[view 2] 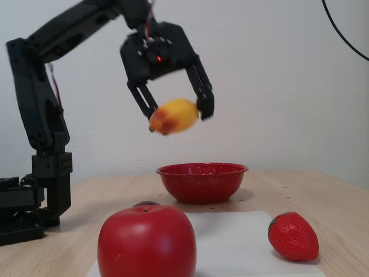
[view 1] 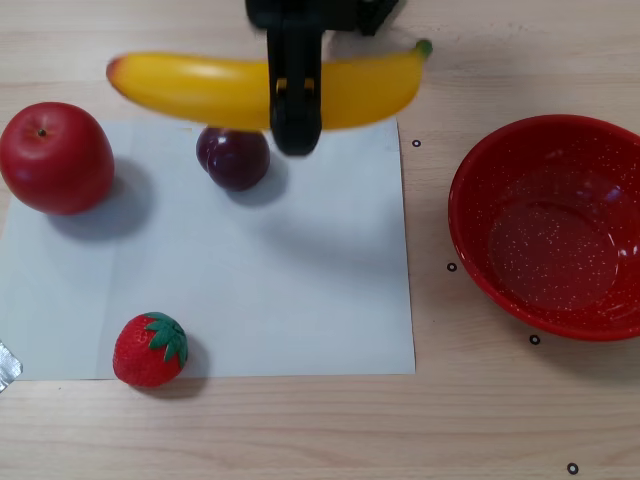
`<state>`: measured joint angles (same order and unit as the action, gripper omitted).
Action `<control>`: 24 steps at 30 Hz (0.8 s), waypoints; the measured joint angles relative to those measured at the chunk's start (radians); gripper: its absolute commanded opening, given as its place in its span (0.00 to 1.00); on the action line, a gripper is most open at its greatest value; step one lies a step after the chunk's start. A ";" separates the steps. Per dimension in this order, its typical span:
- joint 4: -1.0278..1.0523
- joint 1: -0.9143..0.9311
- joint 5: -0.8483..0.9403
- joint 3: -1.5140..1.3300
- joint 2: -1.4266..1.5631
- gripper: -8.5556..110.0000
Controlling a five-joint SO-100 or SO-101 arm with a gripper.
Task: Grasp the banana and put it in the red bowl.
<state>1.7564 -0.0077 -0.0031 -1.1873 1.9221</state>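
Note:
The yellow banana [view 1: 210,90] is held in the air, level, its orange-red end to the left and green stem tip to the right in the other view. My black gripper [view 1: 295,125] is shut across its middle. In the fixed view the banana [view 2: 174,115] appears end-on between the fingers of my gripper [view 2: 179,112], well above the table and higher than the red bowl [view 2: 202,180]. The red bowl [view 1: 550,225] with white speckles sits on the wood at the right, with nothing in it.
A white sheet [view 1: 250,300] lies on the wooden table. On it are a red apple [view 1: 55,158], a dark plum [view 1: 234,157] under the banana, and a strawberry [view 1: 150,350]. The arm base [view 2: 29,202] stands at the left of the fixed view.

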 measured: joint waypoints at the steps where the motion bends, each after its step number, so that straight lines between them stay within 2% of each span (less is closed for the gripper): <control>1: 0.000 0.020 0.003 0.000 0.021 0.07; 11: -0.072 0.314 0.152 0.043 0.052 0.07; 19: -0.293 0.488 0.218 0.048 0.034 0.07; 24: -0.497 0.561 0.264 -0.069 0.021 0.07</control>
<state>1.2594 0.5538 0.2608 -1.2563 1.9436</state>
